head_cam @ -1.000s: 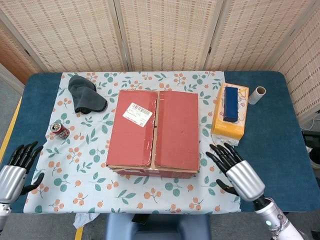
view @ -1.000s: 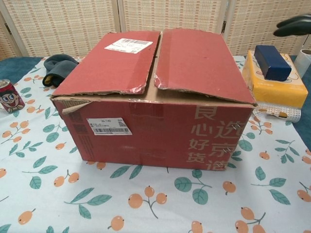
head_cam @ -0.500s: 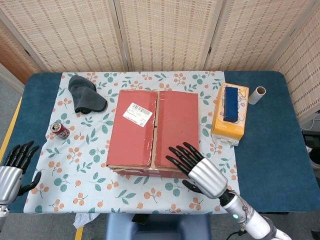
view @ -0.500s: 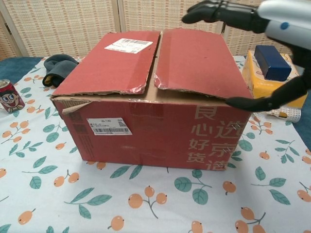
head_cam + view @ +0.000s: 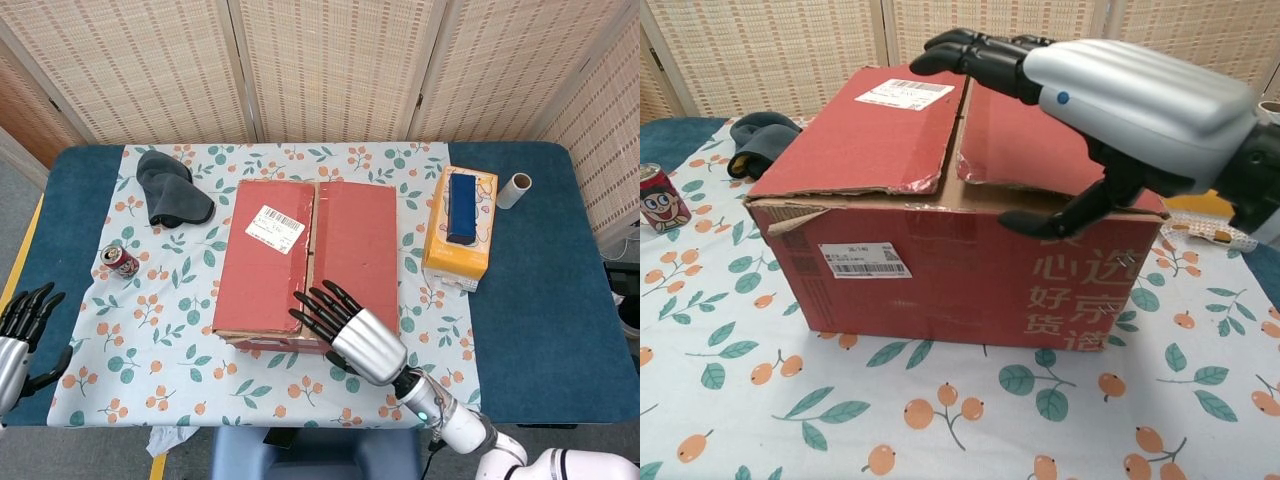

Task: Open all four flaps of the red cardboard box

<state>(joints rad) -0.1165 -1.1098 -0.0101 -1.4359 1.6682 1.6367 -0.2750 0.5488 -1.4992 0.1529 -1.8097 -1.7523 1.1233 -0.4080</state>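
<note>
the red box (image 5: 310, 262) is seen in the middle of the counter (image 5: 545, 290), on a cloth (image 5: 180, 300) with leaves and orange fruit printed on it. the two top flaps are shut flat, and a thin gap is seen between them. a white label (image 5: 275, 223) is stuck on the left flap (image 5: 868, 128). the near edges of the flaps are torn. a second label (image 5: 864, 261) and pale letters are seen on the front wall in the chest view.

the right robot hand (image 5: 345, 325) is held over the near part of the right flap (image 5: 355, 250), palm down. its fingers (image 5: 318, 304) are spread apart and nothing is held in them. in the chest view the fingers (image 5: 970, 52) are stretched out over the gap, and the thumb is pointed down in front of the top front edge. whether the box is touched cannot be told.

the left robot hand (image 5: 20, 330) is seen at the left edge of the head view, well apart from the box. its fingers are apart too, and nothing is held.

a red can (image 5: 121, 262) is stood left of the box. a dark cloth (image 5: 172, 188) is laid behind the can. a yellow box (image 5: 461, 235) is set to the right, with a blue block (image 5: 462, 207) on top of it. a small roll (image 5: 515, 189) is stood further right.
</note>
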